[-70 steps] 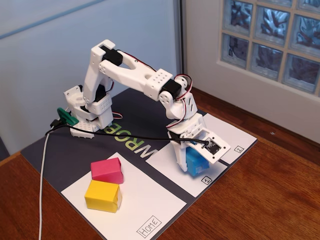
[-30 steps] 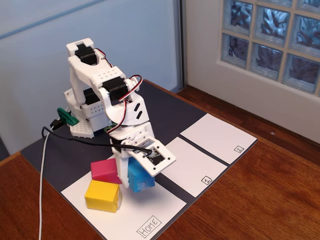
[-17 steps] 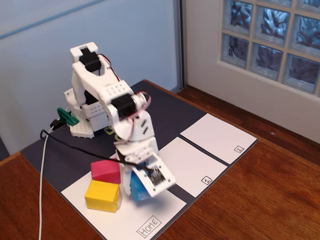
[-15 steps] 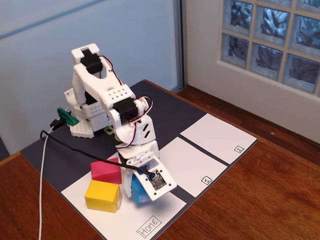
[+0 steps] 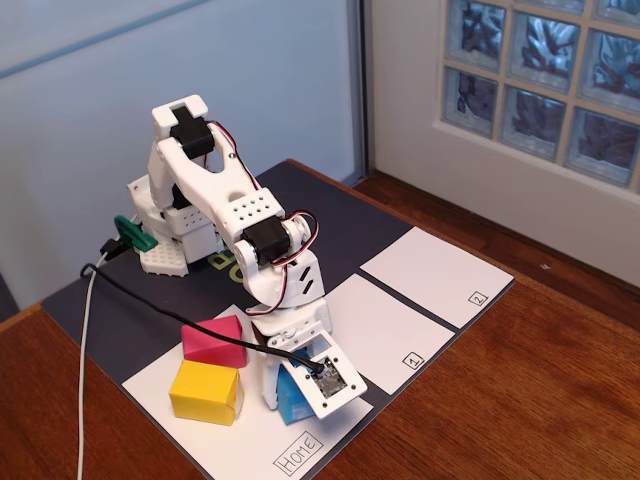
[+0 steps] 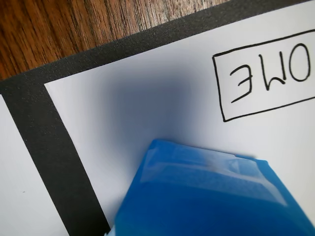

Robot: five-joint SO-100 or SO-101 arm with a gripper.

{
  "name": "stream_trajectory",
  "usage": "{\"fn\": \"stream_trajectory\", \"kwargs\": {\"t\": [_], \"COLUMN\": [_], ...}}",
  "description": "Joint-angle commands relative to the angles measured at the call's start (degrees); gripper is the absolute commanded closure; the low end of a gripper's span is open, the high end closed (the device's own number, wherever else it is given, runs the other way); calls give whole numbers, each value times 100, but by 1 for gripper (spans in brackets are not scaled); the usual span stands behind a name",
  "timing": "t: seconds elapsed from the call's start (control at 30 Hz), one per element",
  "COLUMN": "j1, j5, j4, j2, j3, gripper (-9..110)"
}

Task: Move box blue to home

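Near home sheet's (image 5: 262, 430) labelled corner: claw (image 5: 283, 392) pinching box blue (image 5: 292, 397), low over paper. Risk: tilted release tips it toward yellow block (image 5: 205, 392).

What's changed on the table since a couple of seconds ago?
The gripper carried the blue box from the sheet numbered 1 across to the Home sheet and lowered it there, beside the yellow block. It looks still gripped. The pink block and yellow block haven't moved.
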Motion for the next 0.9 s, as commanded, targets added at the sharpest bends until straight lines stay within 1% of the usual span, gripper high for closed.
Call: {"fn": "stream_trajectory", "kwargs": {"t": [0.0, 0.87], "j1": [0, 448], "j5": [26, 97], "j4": [-149, -149], "j2": [35, 9], "j3": [-62, 123], "gripper": [102, 102]}}
